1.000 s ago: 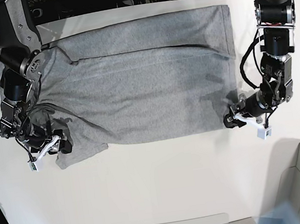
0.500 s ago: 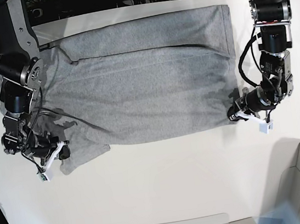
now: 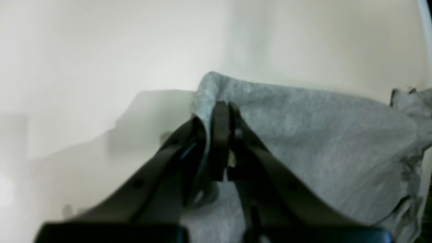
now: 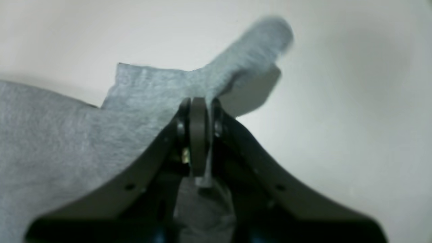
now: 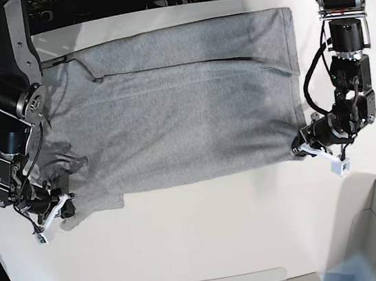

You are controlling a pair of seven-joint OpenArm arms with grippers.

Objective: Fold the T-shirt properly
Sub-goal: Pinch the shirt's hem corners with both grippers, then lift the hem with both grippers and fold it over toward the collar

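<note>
Grey T-shirt (image 5: 183, 99) lies flat — left gripper (image 3: 221, 111) and right gripper (image 4: 199, 108) (blurred) seemingly pinch a hem corner and the sleeve end, respectively.

Both end effectors, left (image 5: 302, 147) and right (image 5: 64, 209), are clamped, arms low.

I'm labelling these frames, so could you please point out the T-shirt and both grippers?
T-shirt (image 5: 183, 106): base view, middle of the spread grey cloth.
Left gripper (image 3: 221, 111): left wrist view, closed fingertips on cloth.
Right gripper (image 4: 199, 108): right wrist view, closed fingertips on cloth.
</note>
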